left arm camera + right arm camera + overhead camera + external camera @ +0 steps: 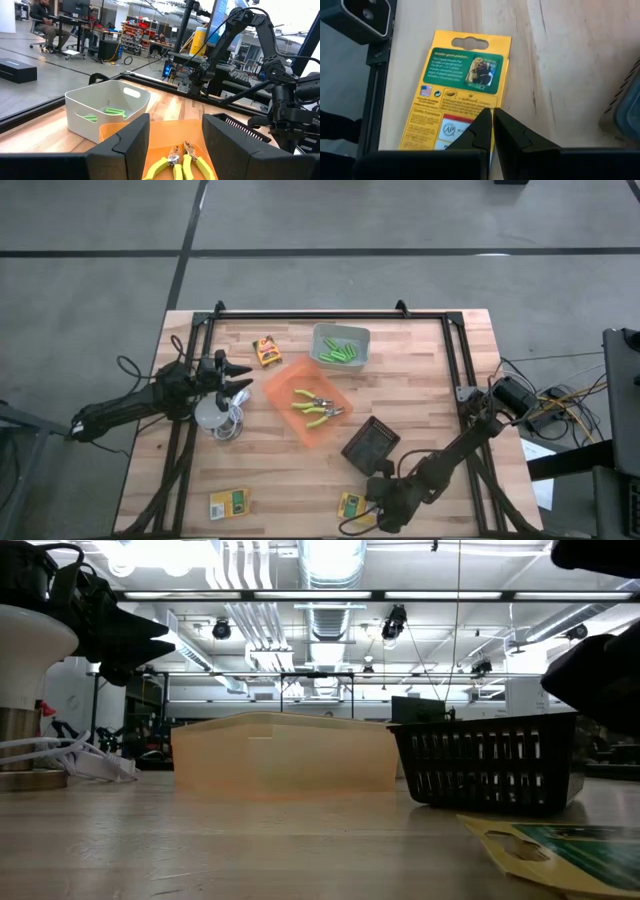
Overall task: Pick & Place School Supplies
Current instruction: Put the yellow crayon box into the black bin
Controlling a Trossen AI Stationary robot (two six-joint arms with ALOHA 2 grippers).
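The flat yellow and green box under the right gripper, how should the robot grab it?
The flat yellow and green printed box lies flat on the wooden table, so there is little to pinch from the side. Probably best: come straight down from above and close across its two long edges near the middle. The right gripper above it is shut and would need to open first.

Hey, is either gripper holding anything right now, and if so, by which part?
Nothing is held. The right gripper is shut and empty above the flat yellow-and-green printed box; the left gripper is open, facing the orange bin.
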